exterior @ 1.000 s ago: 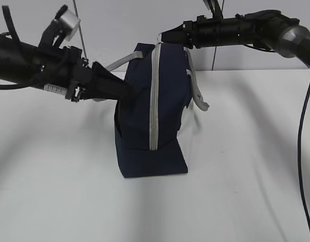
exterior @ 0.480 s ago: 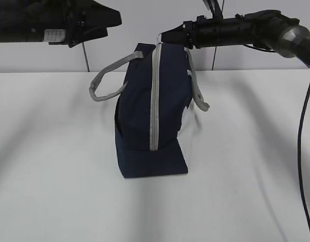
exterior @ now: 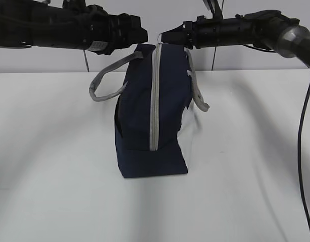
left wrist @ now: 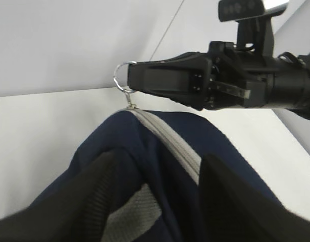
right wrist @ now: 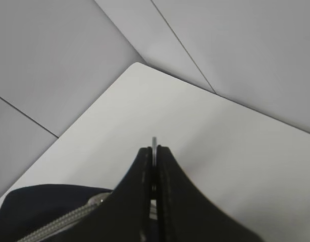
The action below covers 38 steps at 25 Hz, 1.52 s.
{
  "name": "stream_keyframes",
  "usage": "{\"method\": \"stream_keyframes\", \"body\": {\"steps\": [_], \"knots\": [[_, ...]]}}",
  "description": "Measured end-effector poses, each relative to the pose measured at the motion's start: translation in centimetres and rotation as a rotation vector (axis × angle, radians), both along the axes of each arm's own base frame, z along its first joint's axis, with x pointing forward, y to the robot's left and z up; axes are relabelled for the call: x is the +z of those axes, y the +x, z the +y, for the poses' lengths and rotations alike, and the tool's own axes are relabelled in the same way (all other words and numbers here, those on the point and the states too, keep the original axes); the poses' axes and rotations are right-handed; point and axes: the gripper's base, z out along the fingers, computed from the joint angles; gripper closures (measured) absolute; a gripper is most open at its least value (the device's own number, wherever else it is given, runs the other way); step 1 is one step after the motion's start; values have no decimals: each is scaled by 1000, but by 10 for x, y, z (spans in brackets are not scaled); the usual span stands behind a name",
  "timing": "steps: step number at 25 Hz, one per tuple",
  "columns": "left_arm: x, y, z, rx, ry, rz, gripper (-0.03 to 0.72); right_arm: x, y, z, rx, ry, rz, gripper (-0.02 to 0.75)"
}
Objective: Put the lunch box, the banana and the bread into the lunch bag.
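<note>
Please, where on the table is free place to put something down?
The table is bare left of the bag, in front of it, and to its right. Crowded only above the bag, where both grippers meet at the zipper ring.

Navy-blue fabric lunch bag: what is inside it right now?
Nothing inside shows: the boxy navy-blue fabric lunch bag has its grey zipper closed along the visible length, covering the interior. The right end effector pinches the metal ring pull.

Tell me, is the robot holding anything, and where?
Yes. The right gripper pinches the ring pull of the lunch bag's zipper. The left gripper is open above the bag, holding nothing.
</note>
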Motion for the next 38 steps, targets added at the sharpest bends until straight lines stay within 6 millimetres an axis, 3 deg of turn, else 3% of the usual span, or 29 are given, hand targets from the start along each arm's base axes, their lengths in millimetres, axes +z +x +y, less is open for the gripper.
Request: {"method": "stream_keyframes", "body": {"steps": [6, 11, 23, 33, 38], "knots": [[-9, 11, -3, 25, 23, 2, 348, 0, 0, 0, 0, 1, 2, 754], [-19, 17, -5, 28, 19, 25, 350, 0, 0, 0, 0, 1, 2, 754], [-21, 18, -12, 31, 21, 24, 367, 0, 0, 0, -1, 2, 3, 754], [-32, 23, -15, 46, -1, 61, 433, 0, 0, 0, -2, 1, 2, 754], [-32, 24, -15, 51, -13, 66, 517, 0, 0, 0, -2, 1, 2, 754]]}}
